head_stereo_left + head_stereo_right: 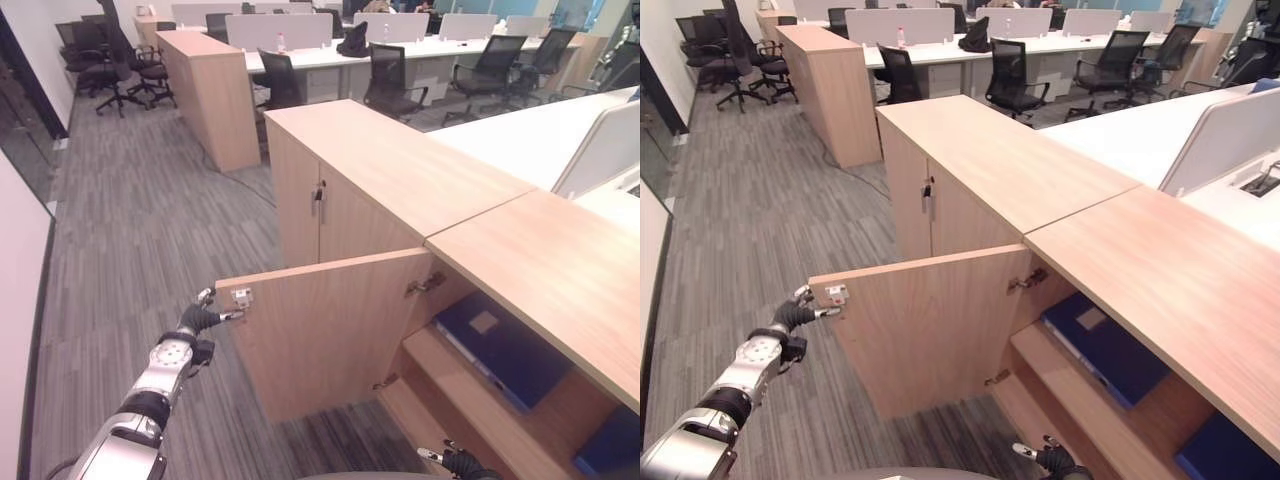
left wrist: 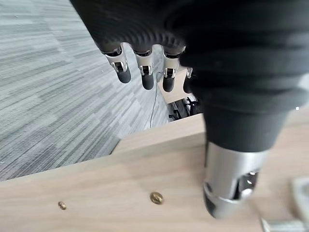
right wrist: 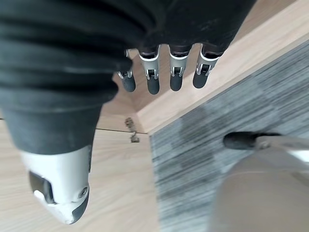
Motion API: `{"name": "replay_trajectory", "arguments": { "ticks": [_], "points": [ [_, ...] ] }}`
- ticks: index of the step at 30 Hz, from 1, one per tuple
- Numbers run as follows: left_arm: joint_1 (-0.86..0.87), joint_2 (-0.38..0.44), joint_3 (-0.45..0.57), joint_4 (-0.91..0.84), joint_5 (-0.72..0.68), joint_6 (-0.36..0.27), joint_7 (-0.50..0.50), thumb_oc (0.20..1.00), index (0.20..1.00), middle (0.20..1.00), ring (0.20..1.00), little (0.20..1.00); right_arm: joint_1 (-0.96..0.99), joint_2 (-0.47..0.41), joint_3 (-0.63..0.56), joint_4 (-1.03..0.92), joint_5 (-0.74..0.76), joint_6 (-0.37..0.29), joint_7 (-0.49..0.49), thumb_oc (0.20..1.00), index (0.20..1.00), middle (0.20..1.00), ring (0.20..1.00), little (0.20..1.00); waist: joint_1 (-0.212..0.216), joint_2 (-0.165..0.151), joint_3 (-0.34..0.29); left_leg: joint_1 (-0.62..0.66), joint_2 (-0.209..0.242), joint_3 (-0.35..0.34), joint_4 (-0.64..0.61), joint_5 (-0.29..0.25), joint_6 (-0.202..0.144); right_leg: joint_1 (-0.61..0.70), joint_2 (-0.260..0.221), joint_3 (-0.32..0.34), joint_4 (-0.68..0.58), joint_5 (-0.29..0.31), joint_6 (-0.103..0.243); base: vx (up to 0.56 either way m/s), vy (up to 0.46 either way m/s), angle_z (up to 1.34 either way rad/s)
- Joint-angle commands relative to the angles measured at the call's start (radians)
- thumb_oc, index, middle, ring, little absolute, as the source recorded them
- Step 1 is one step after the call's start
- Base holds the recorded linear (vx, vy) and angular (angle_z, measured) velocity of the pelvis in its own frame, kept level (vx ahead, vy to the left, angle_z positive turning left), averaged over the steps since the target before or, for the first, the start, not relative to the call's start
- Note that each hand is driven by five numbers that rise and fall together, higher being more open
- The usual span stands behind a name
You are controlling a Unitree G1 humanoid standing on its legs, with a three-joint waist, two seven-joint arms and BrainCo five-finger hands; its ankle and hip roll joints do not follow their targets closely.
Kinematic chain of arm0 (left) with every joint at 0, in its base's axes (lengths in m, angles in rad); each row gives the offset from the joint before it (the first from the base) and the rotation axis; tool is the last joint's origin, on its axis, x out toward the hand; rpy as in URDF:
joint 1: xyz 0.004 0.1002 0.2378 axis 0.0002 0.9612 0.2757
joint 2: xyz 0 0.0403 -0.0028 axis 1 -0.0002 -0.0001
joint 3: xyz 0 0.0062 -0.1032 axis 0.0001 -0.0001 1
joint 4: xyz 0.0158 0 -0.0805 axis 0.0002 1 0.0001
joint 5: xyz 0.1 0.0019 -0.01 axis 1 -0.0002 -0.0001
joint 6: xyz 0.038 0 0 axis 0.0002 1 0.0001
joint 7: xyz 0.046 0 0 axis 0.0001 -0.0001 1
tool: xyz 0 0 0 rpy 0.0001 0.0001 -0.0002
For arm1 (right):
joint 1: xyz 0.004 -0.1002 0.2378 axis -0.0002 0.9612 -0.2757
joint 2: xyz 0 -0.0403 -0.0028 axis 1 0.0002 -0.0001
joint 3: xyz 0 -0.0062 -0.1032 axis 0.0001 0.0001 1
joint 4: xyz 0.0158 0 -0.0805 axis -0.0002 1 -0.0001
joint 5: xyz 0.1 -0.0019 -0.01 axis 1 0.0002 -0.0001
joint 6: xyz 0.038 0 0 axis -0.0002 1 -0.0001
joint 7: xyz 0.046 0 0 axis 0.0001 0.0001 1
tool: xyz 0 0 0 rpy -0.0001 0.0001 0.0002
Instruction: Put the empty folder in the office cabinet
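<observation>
At open cabinet door (image 1: 320,335) edge: left hand (image 1: 196,320) fingers relaxed; right hand (image 1: 462,463) relaxed.

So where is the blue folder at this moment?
In the left eye view, the blue folder lies flat on the upper shelf inside the open cabinet, right of the open cabinet door.

Left hand (image 1: 790,316) at the open cabinet door (image 1: 930,325).
Its fingers touch the door's outer top corner; a blue folder (image 1: 1102,345) lies on the shelf (image 1: 1065,385) beyond.
</observation>
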Motion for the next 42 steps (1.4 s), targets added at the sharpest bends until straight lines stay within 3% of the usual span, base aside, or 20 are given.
{"name": "replay_trajectory", "arguments": {
  "ticks": [1, 15, 21, 25, 32, 33, 38, 39, 40, 41, 42],
  "points": [
    [-0.188, 0.017, -0.014, 0.069, 0.005, -0.045, -0.008, 1.000, 1.000, 1.000, 1.000, 1.000, -0.049, -0.026, 0.047, 0.006, -0.015, -0.014, 0.015, 1.000, 1.000, 1.000, 1.000, 1.000, 0.000, 0.016, 0.016, 0.056, -0.018, 0.001, 0.013, -0.107, -0.001, -0.056, -0.037, -0.080, 0.032, 0.072, 0.085, 0.00, 0.000, 0.00],
    [-0.253, -0.088, -0.101, 0.076, 0.031, -0.041, -0.030, 1.000, 1.000, 1.000, 1.000, 1.000, -0.068, -0.010, 0.052, 0.023, -0.015, -0.008, 0.010, 1.000, 1.000, 1.000, 1.000, 1.000, -0.038, -0.005, 0.022, 0.062, -0.018, 0.031, 0.013, -0.117, 0.005, -0.080, -0.037, -0.042, 0.034, 0.085, 0.095, 0.01, 0.005, -0.03],
    [-0.141, -0.151, -0.154, -0.072, 0.031, -0.051, -0.068, 1.000, 1.000, 1.000, 1.000, 1.000, -0.069, 0.005, 0.028, 0.033, -0.006, -0.004, 0.007, 1.000, 1.000, 1.000, 1.000, 1.000, -0.025, -0.008, 0.033, 0.067, -0.024, 0.033, 0.013, -0.124, 0.013, -0.080, -0.043, -0.042, 0.042, 0.083, 0.095, 0.00, 0.005, -0.03],
    [-0.003, -0.123, -0.207, -0.247, 0.037, -0.051, -0.139, 1.000, 1.000, 1.000, 1.000, 1.000, -0.070, 0.010, -0.012, 0.035, 0.013, -0.001, 0.012, 1.000, 1.000, 1.000, 1.000, 1.000, -0.003, -0.004, 0.043, 0.066, -0.030, 0.027, 0.013, -0.126, 0.019, -0.077, -0.051, -0.052, 0.050, 0.081, 0.097, 0.00, 0.022, 0.00],
    [0.135, -0.064, -0.209, -0.397, 0.015, -0.050, -0.207, 1.000, 1.000, 1.000, 1.000, 1.000, -0.080, 0.014, -0.062, 0.028, 0.047, 0.000, 0.019, 1.000, 1.000, 1.000, 1.000, 1.000, 0.020, 0.000, 0.075, 0.045, -0.041, 0.023, 0.020, -0.125, 0.027, -0.101, -0.063, -0.056, 0.064, 0.087, 0.103, -0.07, 0.028, 0.02],
    [0.173, -0.055, -0.185, -0.406, 0.001, -0.050, -0.201, 1.000, 1.000, 1.000, 1.000, 1.000, -0.147, 0.014, -0.075, 0.009, 0.073, -0.004, 0.005, 1.000, 1.000, 1.000, 1.000, 1.000, 0.024, 0.002, 0.141, -0.013, -0.038, 0.057, 0.030, -0.106, 0.028, -0.196, -0.074, -0.040, 0.076, 0.171, 0.123, -0.32, -0.021, -0.04],
    [0.213, -0.011, -0.187, -0.463, 0.001, -0.049, -0.212, 1.000, 1.000, 1.000, 1.000, 1.000, -0.181, 0.018, -0.088, -0.025, 0.127, -0.013, -0.004, 1.000, 1.000, 1.000, 1.000, 1.000, 0.020, 0.042, 0.142, -0.109, 0.018, 0.092, 0.035, -0.066, 0.013, -0.276, -0.090, -0.026, 0.061, 0.219, 0.124, -0.25, -0.103, -0.56],
    [0.223, 0.005, -0.191, -0.471, 0.007, -0.046, -0.215, 1.000, 1.000, 1.000, 1.000, 1.000, -0.196, 0.019, -0.087, -0.023, 0.132, -0.012, -0.009, 1.000, 1.000, 1.000, 1.000, 1.000, 0.031, 0.047, 0.147, -0.128, 0.023, 0.111, 0.042, -0.059, 0.016, -0.261, -0.100, -0.040, 0.074, 0.197, 0.124, -0.47, -0.016, -0.24],
    [0.244, 0.032, -0.198, -0.490, 0.016, -0.037, -0.229, 1.000, 1.000, 1.000, 1.000, 1.000, -0.225, 0.026, -0.079, -0.029, 0.127, -0.015, -0.021, 1.000, 1.000, 1.000, 1.000, 1.000, 0.076, 0.061, 0.150, -0.167, 0.039, 0.175, 0.065, -0.040, 0.017, -0.210, -0.132, -0.153, 0.116, 0.139, 0.113, -0.39, 0.014, -0.16],
    [0.244, 0.033, -0.198, -0.490, 0.016, -0.036, -0.230, 1.000, 1.000, 1.000, 1.000, 1.000, -0.226, 0.027, -0.080, -0.029, 0.127, -0.015, -0.021, 1.000, 1.000, 1.000, 1.000, 1.000, 0.076, 0.059, 0.150, -0.171, 0.039, 0.175, 0.068, -0.038, 0.017, -0.214, -0.132, -0.152, 0.117, 0.140, 0.112, -0.46, 0.063, -0.59],
    [0.283, 0.053, -0.195, -0.503, 0.031, -0.035, -0.243, 1.000, 1.000, 1.000, 1.000, 1.000, -0.237, 0.033, -0.070, -0.031, 0.128, -0.017, -0.022, 1.000, 1.000, 1.000, 1.000, 1.000, 0.110, 0.061, 0.136, -0.186, 0.055, 0.252, 0.085, -0.025, 0.015, -0.148, -0.172, -0.263, 0.146, 0.112, 0.109, -0.21, 0.047, -0.82]
  ]
}}
